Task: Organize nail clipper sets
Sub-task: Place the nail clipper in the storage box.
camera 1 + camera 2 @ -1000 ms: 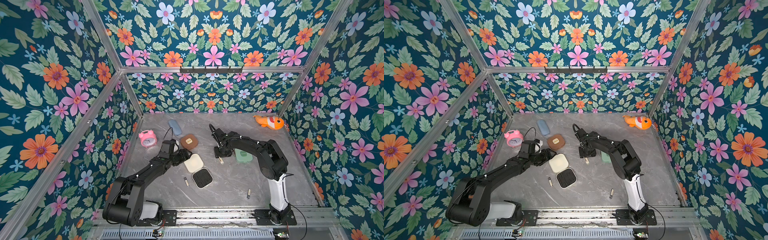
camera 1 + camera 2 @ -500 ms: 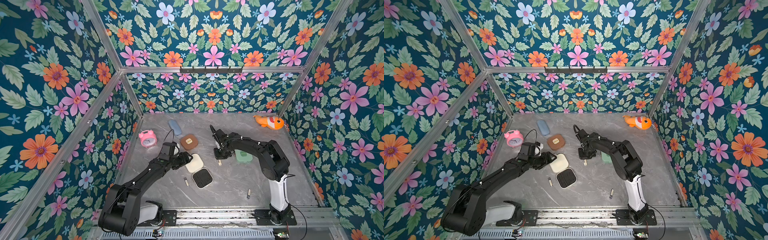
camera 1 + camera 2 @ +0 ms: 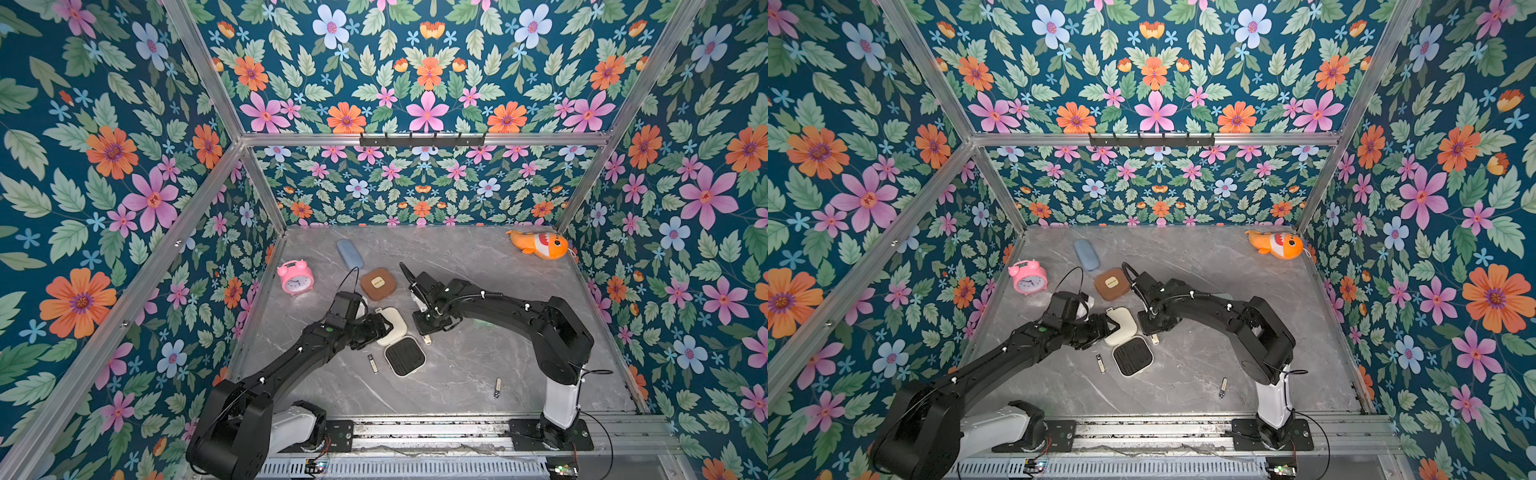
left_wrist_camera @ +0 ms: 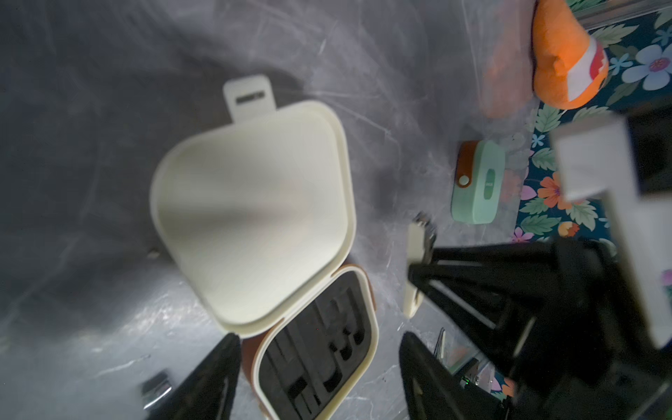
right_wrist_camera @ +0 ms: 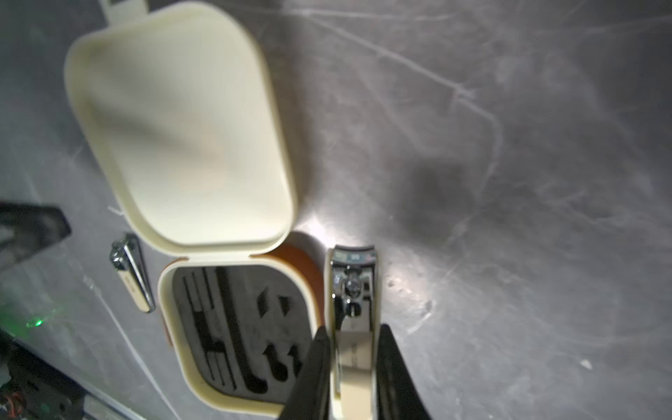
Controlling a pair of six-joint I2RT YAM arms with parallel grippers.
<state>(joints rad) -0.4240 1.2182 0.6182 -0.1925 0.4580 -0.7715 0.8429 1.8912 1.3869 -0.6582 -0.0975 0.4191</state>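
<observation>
A: What stands on the gray worktop (image 3: 457, 386) by the left wall?
B: A pink alarm clock (image 3: 295, 277). It has two little bells on top.
A: And behind it?
B: A blue pouch (image 3: 350, 254). It is long and lies flat, nearer the back wall and a little apart from the clock.
A: What is in the far right corner?
B: An orange toy fish (image 3: 540, 245) with a white and red face.
A: And the walls (image 3: 112, 174)?
B: Dark blue, with big pink and orange flowers and green leaves. Shiny metal bars (image 3: 208, 79) run up the corners. A black rack of hooks (image 3: 422, 140) sits on the back bar.
</observation>
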